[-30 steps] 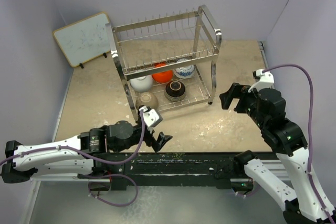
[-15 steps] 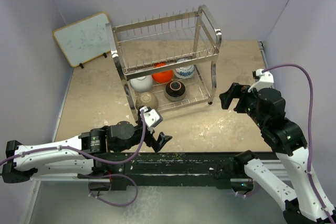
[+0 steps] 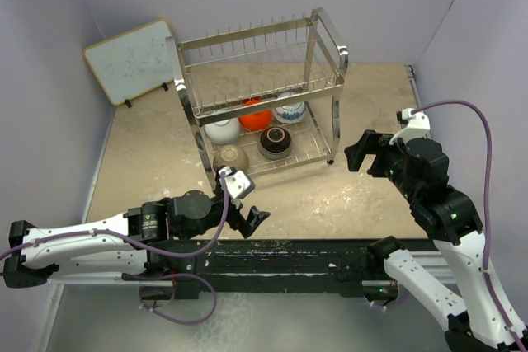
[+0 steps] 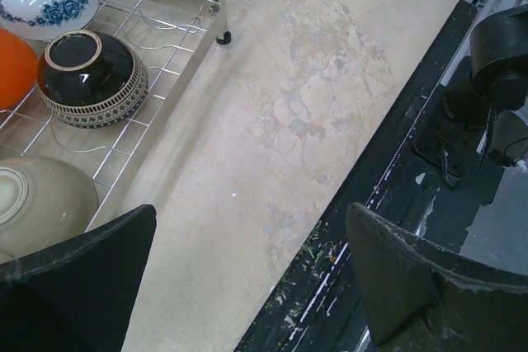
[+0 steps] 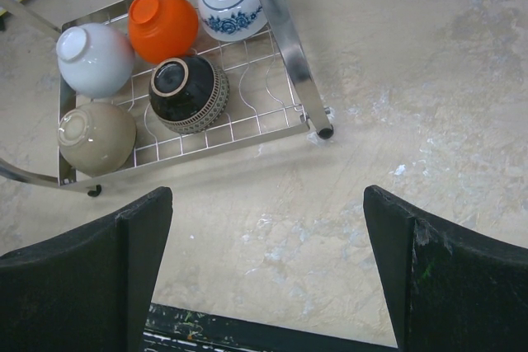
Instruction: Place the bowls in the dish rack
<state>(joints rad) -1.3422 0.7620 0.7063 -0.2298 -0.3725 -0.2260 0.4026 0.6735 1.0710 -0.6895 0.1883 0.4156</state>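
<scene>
The steel dish rack [image 3: 334, 41] stands at the middle back. On its lower grid shelf sit the bowls: white [image 3: 222, 130], orange-red [image 3: 255, 114], blue-and-white [image 3: 289, 110], black [image 3: 275, 142] and tan [image 3: 231, 158]. My left gripper [image 3: 247, 202] hovers open and empty just in front of the rack, near the table's front edge; its wrist view catches the black bowl [image 4: 91, 76] and tan bowl [image 4: 41, 212] at the left. My right gripper [image 3: 367, 154] hangs open and empty to the right of the rack, looking down on all the bowls, such as the white one [image 5: 95, 59].
A white wood-framed board [image 3: 132, 59] leans on the back left wall. A black rail [image 3: 280, 253] runs along the near table edge. Purple walls close in left, back and right. Bare stone tabletop [image 5: 396, 88] lies between the rack and the right wall.
</scene>
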